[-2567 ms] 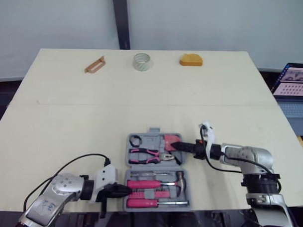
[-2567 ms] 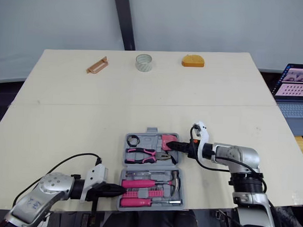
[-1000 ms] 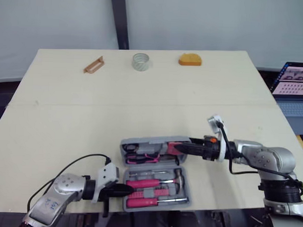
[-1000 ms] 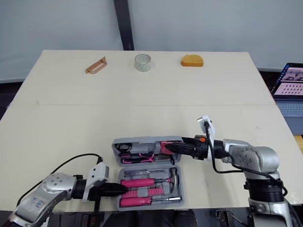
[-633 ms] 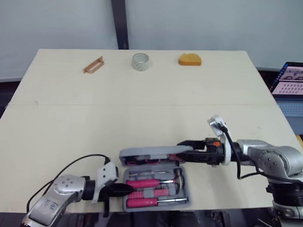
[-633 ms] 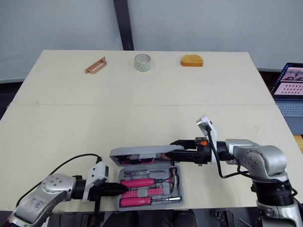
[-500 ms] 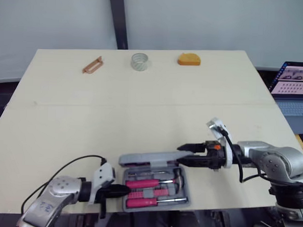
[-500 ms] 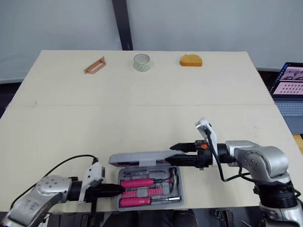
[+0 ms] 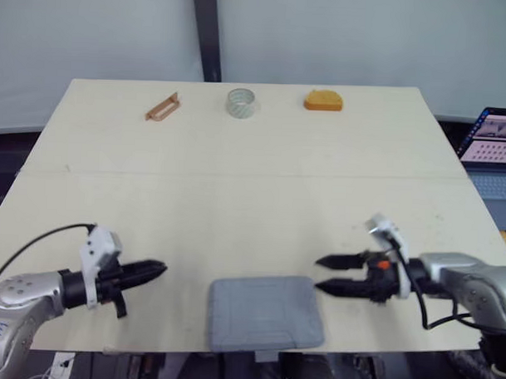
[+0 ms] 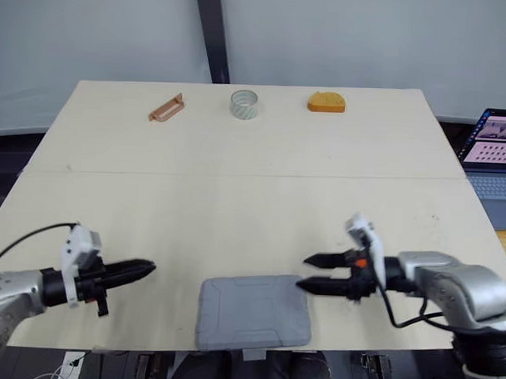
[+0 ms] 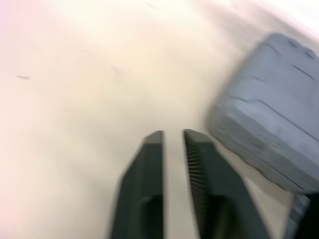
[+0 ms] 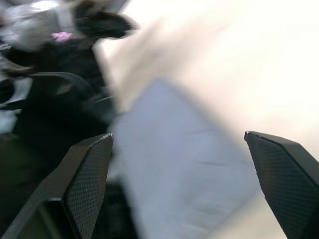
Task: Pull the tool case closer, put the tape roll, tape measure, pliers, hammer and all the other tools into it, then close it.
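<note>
The grey tool case (image 9: 265, 312) lies shut near the table's front edge, lid down, with its contents hidden. My right gripper (image 9: 318, 273) hovers just right of it, open with nothing between its fingers; the right wrist view looks over the case lid (image 12: 199, 174). My left gripper (image 9: 154, 271) is shut and empty, well to the left of the case, which shows in its wrist view (image 11: 274, 124). At the far edge lie the tape roll (image 9: 240, 102) and a yellow-orange bread slice (image 9: 323, 100).
A brown clip-shaped piece (image 9: 162, 107) lies at the far left of the table (image 9: 236, 197). A laptop (image 9: 496, 140) stands beyond the table's right side. The case sits close to the front edge.
The lid has swung down and the case is now shut. My right gripper has stayed open and drawn back to the right. My left gripper has pulled away to the left.
</note>
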### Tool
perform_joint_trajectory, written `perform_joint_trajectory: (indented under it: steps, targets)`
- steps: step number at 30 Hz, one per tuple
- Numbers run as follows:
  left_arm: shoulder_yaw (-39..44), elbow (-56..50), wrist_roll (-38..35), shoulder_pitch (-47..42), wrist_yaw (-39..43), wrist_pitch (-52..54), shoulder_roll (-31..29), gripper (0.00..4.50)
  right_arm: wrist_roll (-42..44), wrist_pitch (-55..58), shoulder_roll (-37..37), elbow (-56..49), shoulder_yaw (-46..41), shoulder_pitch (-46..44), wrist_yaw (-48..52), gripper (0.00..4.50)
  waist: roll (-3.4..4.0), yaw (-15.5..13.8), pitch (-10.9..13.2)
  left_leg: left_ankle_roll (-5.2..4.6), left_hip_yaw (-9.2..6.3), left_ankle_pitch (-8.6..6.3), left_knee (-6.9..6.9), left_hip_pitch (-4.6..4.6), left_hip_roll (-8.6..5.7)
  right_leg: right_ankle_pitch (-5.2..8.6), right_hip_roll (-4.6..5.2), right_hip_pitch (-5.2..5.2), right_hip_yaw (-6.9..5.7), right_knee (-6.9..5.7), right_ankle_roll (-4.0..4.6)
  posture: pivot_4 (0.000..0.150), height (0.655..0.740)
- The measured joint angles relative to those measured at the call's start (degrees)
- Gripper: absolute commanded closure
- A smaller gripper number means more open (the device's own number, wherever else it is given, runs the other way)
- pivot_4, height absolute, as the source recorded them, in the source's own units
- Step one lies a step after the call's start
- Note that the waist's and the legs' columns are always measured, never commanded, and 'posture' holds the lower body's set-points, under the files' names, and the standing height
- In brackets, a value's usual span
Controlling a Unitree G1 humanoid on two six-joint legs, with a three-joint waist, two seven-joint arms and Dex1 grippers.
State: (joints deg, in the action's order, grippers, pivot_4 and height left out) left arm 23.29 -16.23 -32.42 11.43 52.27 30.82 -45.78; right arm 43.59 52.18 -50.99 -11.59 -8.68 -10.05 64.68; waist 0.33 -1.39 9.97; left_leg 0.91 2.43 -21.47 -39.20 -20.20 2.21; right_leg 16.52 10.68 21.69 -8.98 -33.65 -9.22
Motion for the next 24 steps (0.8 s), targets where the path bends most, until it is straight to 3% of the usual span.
perform_joint_trajectory:
  steps: [4,14,24]
  targets:
    - [4.18,5.75,-0.19,0.25,0.29,-1.35,-0.10,0.13,-5.04,-8.24,-1.43,5.77,-3.87,5.16,0.38,0.00,-0.02,0.03,0.01,0.00,0.05,0.00,0.01,0.01,0.00,0.00,-0.01,0.00,0.00,0.01,0.00,0.150,0.7400]
    - [7.21,17.26,5.09,0.68,3.05,-9.00,-3.59,0.06,-11.74,-20.00,-3.22,16.71,-8.05,10.00,2.55,0.00,-0.03,0.19,0.01,0.00,0.16,0.00,0.00,0.05,0.02,0.00,-0.01,0.01,0.05,0.01,0.00,0.150,0.7400]
    - [7.19,19.26,6.50,0.56,3.26,-10.97,-3.60,0.06,-14.65,-25.71,-3.25,24.28,-8.03,10.38,5.21,0.00,-0.03,0.22,0.01,0.00,0.18,0.00,-0.01,0.08,0.06,0.00,-0.02,0.01,0.06,-0.02,0.00,0.150,0.7400]
